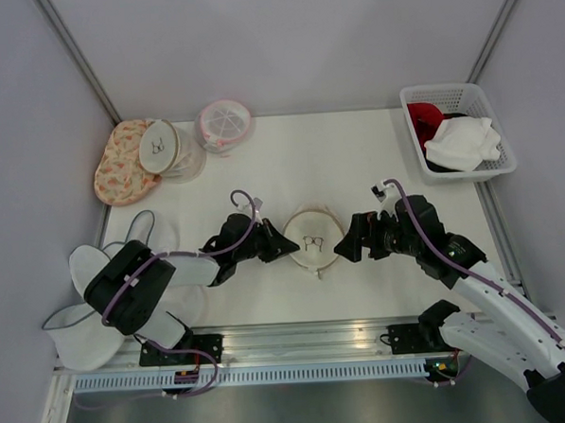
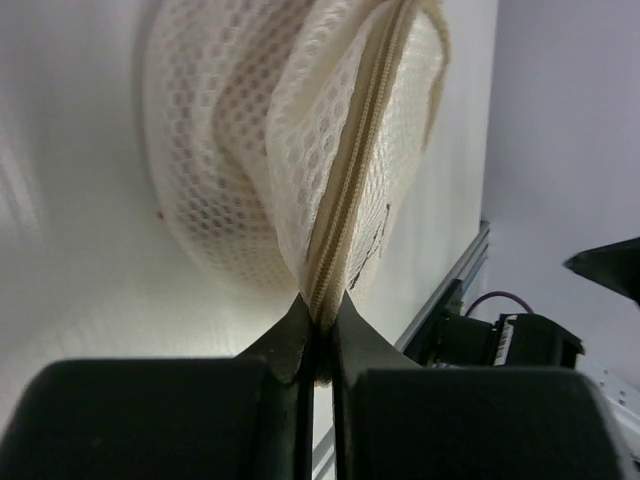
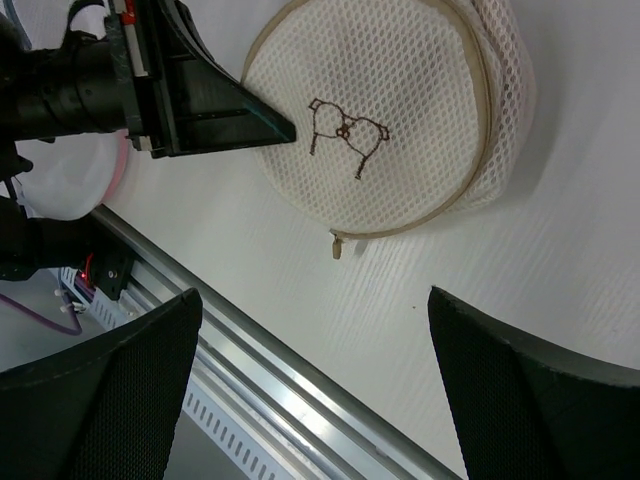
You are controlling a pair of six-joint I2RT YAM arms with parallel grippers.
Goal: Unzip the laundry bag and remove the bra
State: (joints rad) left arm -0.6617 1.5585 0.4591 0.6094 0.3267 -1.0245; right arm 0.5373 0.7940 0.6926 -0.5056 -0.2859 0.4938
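The laundry bag lies in the middle of the table, a round cream mesh case with a tan zipper rim and a small bra drawing on top. My left gripper is at its left edge, shut on the zipper rim, with the mesh bulging away from the pinch. The right wrist view shows the bag zipped, its pull tab hanging at the near rim. My right gripper hovers open just right of the bag, nothing between its fingers. The bra is hidden.
A white basket at the back right holds a white garment and a red one. At the back left are a pink-trimmed dome bag, an orange floral bag and another round mesh case. White mesh bags lie at the left.
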